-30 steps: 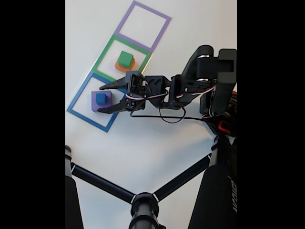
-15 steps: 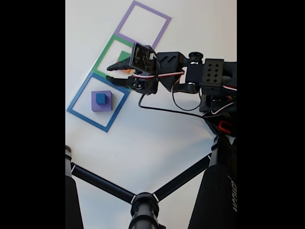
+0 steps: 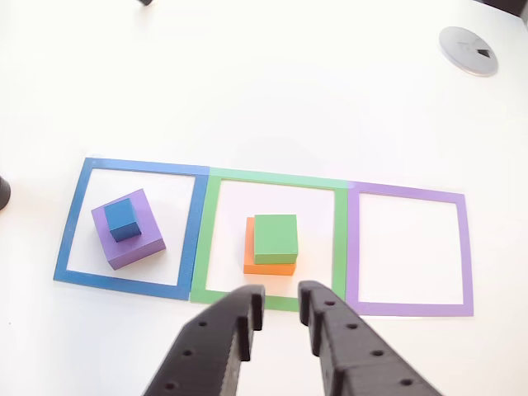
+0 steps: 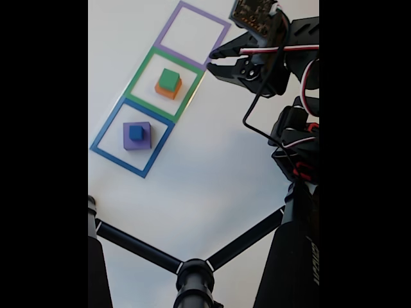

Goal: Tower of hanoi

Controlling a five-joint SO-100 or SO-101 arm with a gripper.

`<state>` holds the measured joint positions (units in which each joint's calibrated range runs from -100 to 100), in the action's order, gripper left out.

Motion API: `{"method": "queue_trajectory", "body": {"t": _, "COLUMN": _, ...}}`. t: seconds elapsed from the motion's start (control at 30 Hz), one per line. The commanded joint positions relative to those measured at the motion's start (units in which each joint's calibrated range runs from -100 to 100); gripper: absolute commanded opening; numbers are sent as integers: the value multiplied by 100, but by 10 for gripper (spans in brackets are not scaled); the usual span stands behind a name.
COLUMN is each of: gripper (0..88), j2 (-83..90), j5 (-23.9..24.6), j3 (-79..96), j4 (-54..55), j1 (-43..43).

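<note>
Midway at best, I'd say: small blue cube (image 3: 123, 220) sits on the purple block (image 3: 132, 235) in the blue square (image 3: 73, 239), green cube (image 3: 275, 238) on orange (image 3: 266, 266) in the green square (image 3: 206, 247), purple square (image 3: 408, 307) bare. End effector (image 3: 279, 313) hangs empty, slightly apart.

Orange block (image 3: 269, 266) mostly hidden beneath green block (image 3: 275, 238); pincer (image 3: 280, 307) base cut off below.

arm: black, reaching in from the right of the fixed view, wrist raised, cables looping beneath | gripper (image 4: 214, 58): fingertips pointing left in the fixed view | in the other view gripper (image 3: 280, 307) enters from the bottom edge, two black fingers (image 3: 240, 314) slightly parted, narrow gap, nothing held between them
</note>
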<state>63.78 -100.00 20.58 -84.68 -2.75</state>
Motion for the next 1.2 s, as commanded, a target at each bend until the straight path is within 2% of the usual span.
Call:
{"method": "queue_trajectory", "body": {"t": 0.0, "gripper": 1, "j2": -125, "j5": 34, "j3": -695, "j4": -325, "j1": 361}}
{"method": "queue_trajectory", "body": {"t": 0.23, "gripper": 11, "j2": -141, "j5": 0, "j3": -658, "j4": -447, "j1": 917}}
{"method": "queue_trajectory", "body": {"t": 0.47, "gripper": 152, "j2": 37, "j5": 0, "j3": 569, "j4": 185, "j1": 1330}}
{"method": "queue_trajectory", "body": {"t": 0.67, "gripper": 245, "j2": 360, "j5": 0, "j3": 2478, "j4": 1910, "j1": 1320}}
{"method": "queue_trajectory", "body": {"t": 0.97, "gripper": 291, "j2": -214, "j5": 0, "j3": 4296, "j4": 4630, "j1": 1282}}
{"method": "queue_trajectory", "body": {"t": 1.17, "gripper": 309, "j2": -1102, "j5": 0, "j3": 5814, "j4": 7869, "j1": 1272}}
